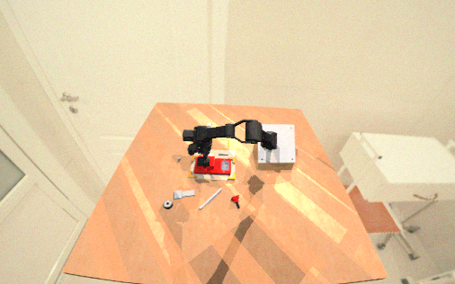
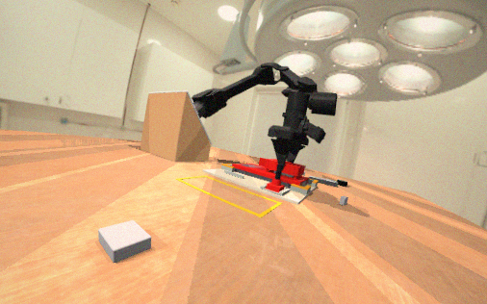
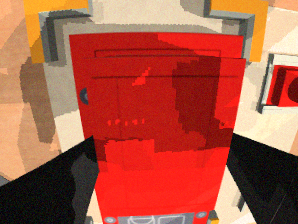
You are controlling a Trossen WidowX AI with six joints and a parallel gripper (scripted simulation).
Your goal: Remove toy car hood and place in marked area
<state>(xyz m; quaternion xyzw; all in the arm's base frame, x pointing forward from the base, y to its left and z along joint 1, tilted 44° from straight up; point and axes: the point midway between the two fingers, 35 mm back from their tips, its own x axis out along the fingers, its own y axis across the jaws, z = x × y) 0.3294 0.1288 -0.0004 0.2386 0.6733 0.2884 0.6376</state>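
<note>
Near the worktop's far edge, gripper point(image 3: 156, 183) jaws clamped on the toy car's point(image 2: 272, 174) red hood point(image 3: 156, 123); a shallow side grip may slip on lifting, dropping it short of the marked area point(image 2: 229, 194).

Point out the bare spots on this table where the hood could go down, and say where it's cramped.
Free: inside the yellow outline, bordered by the toy car and its white base; also the broad wood around the gray block. Cramped: in the top view, the strip holding the washer, gray bracket, rod and red clip. The gripper is clamping the hood.
</note>
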